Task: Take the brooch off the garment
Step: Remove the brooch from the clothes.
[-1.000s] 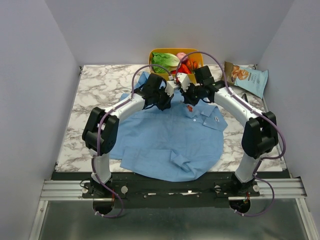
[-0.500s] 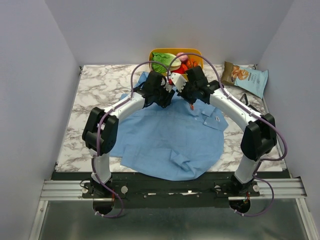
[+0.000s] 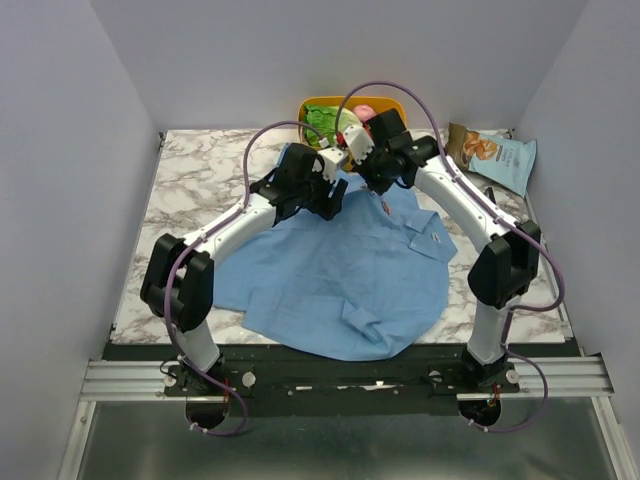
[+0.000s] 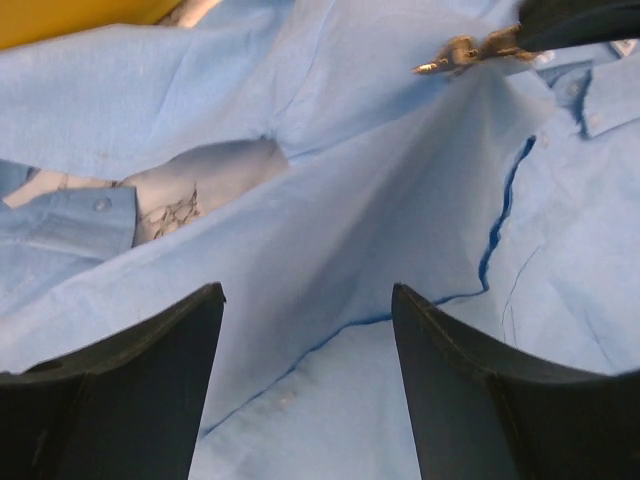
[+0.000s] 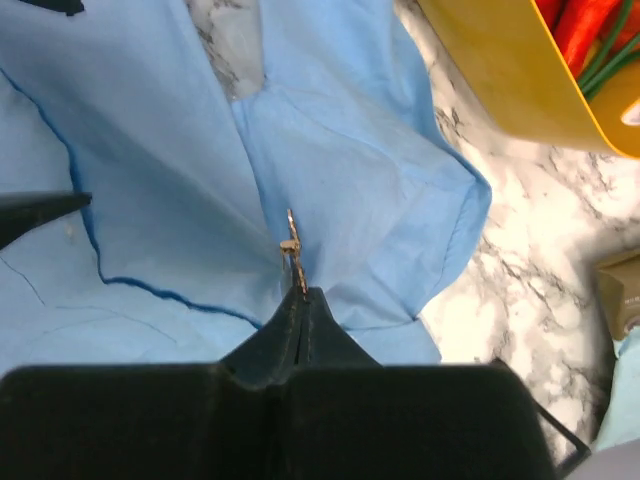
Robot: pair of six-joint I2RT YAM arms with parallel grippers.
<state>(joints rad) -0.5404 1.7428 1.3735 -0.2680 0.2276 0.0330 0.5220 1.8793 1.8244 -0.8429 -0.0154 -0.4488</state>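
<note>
Brooch (image 5: 293,250) is not free yet: it sits at a tented peak of the shirt (image 3: 340,270), near the collar. Left fingers (image 4: 120,400) are spread above the cloth (gripping nothing), so the shirt may lift with the pull. Right fingers (image 5: 280,340), pressed together on the brooch, hold only its thin end; it could slip out, or tear the cloth.

Garment (image 3: 340,270) on table (image 3: 190,180), bin (image 3: 312,103) behind it, bag (image 3: 497,156) far right, left tool (image 3: 332,198) and right tool (image 3: 383,193) above garment's far edge
</note>
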